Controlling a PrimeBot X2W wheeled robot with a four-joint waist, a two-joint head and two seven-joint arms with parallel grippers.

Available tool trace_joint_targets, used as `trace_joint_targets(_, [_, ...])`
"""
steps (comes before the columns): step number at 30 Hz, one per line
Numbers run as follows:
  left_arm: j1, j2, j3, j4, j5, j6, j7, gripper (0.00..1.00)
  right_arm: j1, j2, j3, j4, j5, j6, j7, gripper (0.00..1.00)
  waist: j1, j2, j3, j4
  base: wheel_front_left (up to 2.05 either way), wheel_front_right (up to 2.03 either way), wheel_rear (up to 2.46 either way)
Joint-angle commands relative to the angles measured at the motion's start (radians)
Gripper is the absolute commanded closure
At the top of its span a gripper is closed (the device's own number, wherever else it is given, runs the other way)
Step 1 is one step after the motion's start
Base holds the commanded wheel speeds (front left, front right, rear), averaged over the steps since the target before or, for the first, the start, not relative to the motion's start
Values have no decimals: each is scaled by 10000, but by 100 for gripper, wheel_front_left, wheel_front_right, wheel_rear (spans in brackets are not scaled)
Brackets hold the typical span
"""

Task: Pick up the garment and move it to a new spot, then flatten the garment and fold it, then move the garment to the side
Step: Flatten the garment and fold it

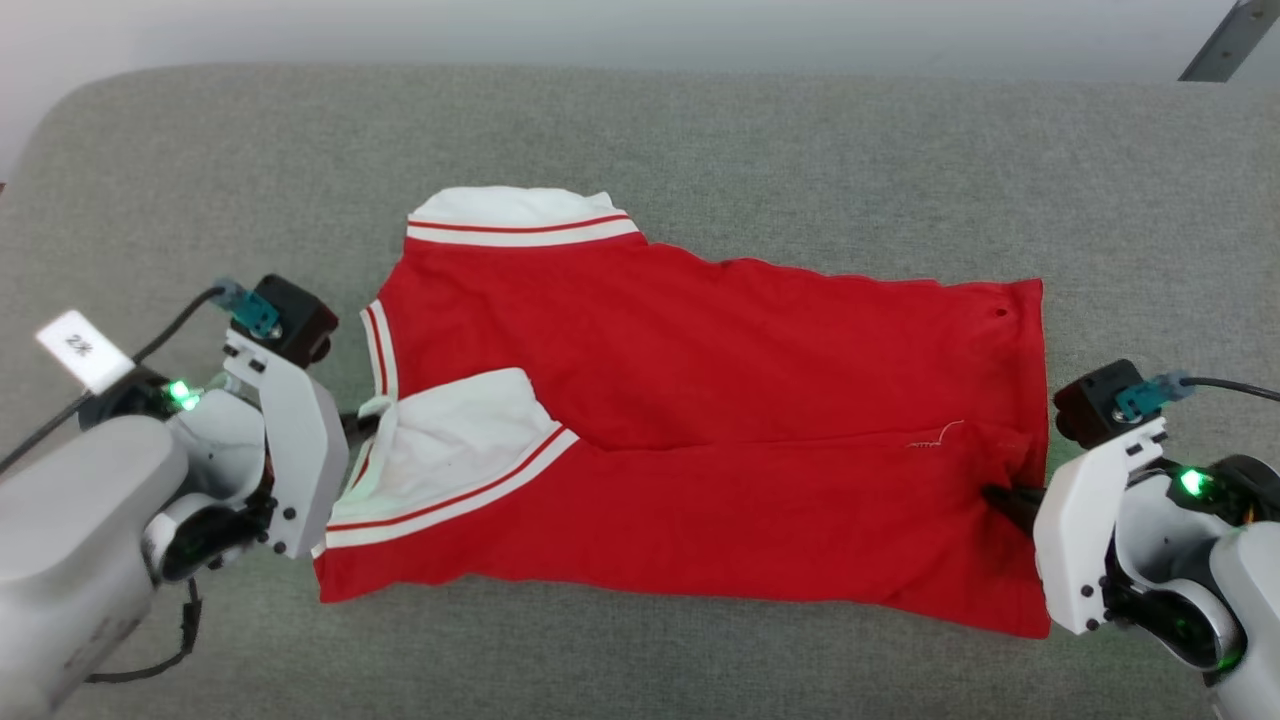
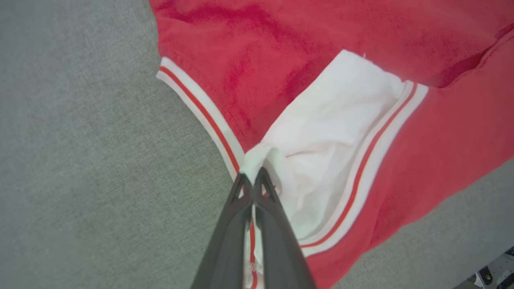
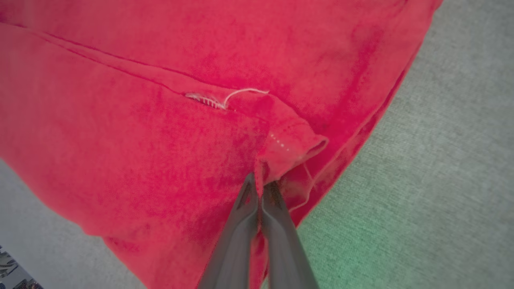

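Garment: the garment [image 1: 700, 400] lies spread across the middle of the grey surface [image 1: 700, 130], neck end toward the surface's left, hem toward its right, with the near long side folded over the body.
Left gripper: your left gripper [image 2: 252, 176] is at the left part of the grey surface, fingers closed tight on a pinch of white cloth where the striped neck trim [image 2: 200, 110] meets the folded-in white sleeve [image 2: 329, 132].
Right gripper: your right gripper [image 3: 261, 182] is at the right part of the grey surface, fingers closed on a rolled bit of the red hem [image 3: 295, 146].
Handling: treat it as light, limp knit. It likely sags between the two pinches, stretches a little, and drags on the rough grey surface instead of sliding freely.
Where to hold: edges and corners suit it best. Trim and hem are doubled cloth, so they probably give the firmest bite.
Caution: both pinches look thin, so a sharp pull could slip them out. A loose thread [image 3: 241, 93] near the hem could snag.
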Motion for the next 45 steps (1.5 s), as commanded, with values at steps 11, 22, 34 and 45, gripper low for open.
trace_joint_targets(11, [-1, -1211, -75, 2395, -850, -354, 507, 3, -819, 191, 603, 1063, 257, -16, 110, 43, 0, 0, -66, 16, 0, 0, 0])
trace_joint_targets(22, [-165, -933, 6, 2180, -1101, -287, 786, 0, -389, -51, 51, 523, 310, -16, -262, 0, 0, 0, -751, 210, 0, 0, 0])
trace_joint_targets(34, [1111, 32, 16, -113, -2206, 1381, 1854, 0, 1705, 956, -2578, -1081, -1432, -16, -2682, 0, 0, 0, -1629, 302, 0, 0, 0])
trace_joint_targets(45, [2180, 146, 70, -414, -2753, 2089, 1475, 0, 3290, 2377, -3913, -2459, -2476, -16, -3164, 0, 0, 0, -1602, -143, 0, 0, 0])
